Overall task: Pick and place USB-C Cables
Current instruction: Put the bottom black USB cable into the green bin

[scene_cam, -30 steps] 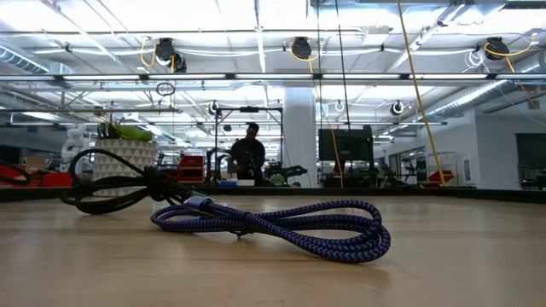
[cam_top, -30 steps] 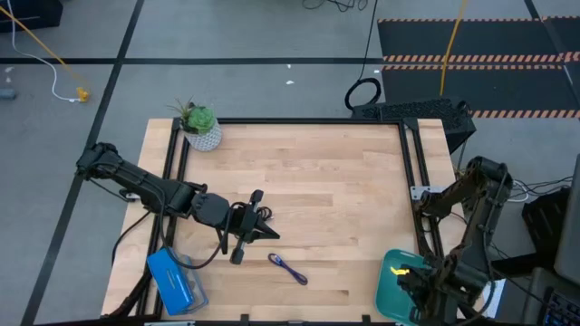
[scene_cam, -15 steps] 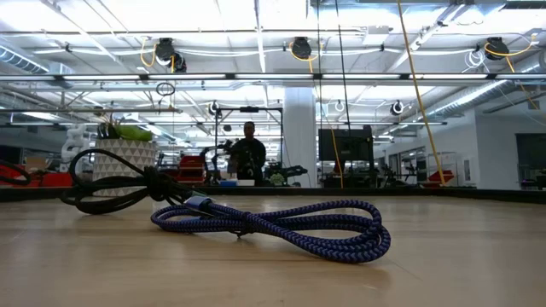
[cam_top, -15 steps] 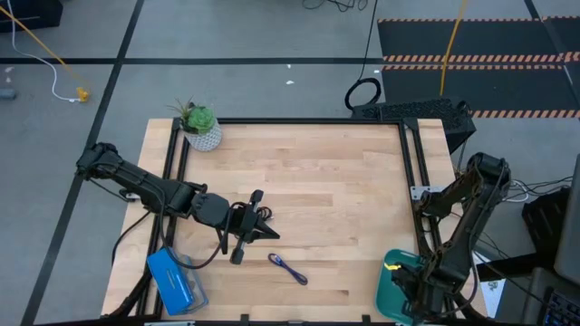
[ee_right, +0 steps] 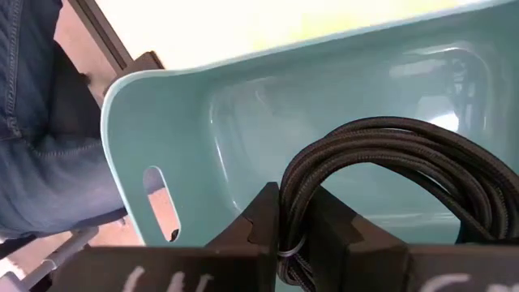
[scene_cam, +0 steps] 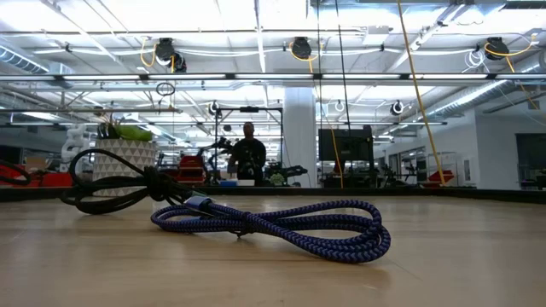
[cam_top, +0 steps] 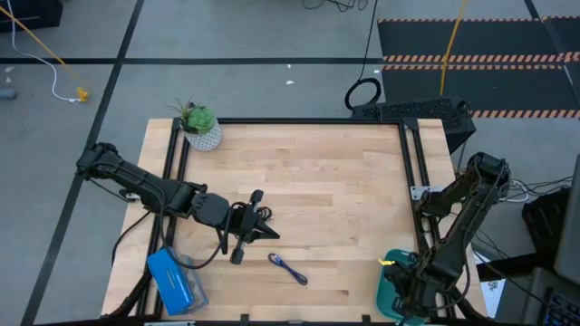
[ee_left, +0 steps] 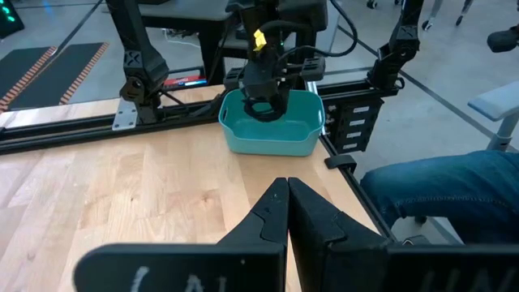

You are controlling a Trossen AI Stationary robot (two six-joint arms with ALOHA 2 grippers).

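The right gripper (ee_right: 293, 212) is pinching a dark cable (ee_right: 389, 162) just above the teal tray (ee_right: 268, 97). The left gripper (ee_left: 287, 212) is resting pressed together, the blue cable (cam_top: 287, 268) lying near it with 1 black cable (scene_cam: 115, 183) beside.

Glossy plastic teal tray (ee_right: 162, 105), braided dark cable (ee_right: 389, 162), pale wood table (cam_top: 317, 172)

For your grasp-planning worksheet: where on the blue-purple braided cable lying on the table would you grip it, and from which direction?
Grip the blue-purple cable across the middle of its bundle, where the low view shows the strands gathered together. Come straight down from above: it lies flat on the wooden table, its loops splay at the end, and open table surrounds it.
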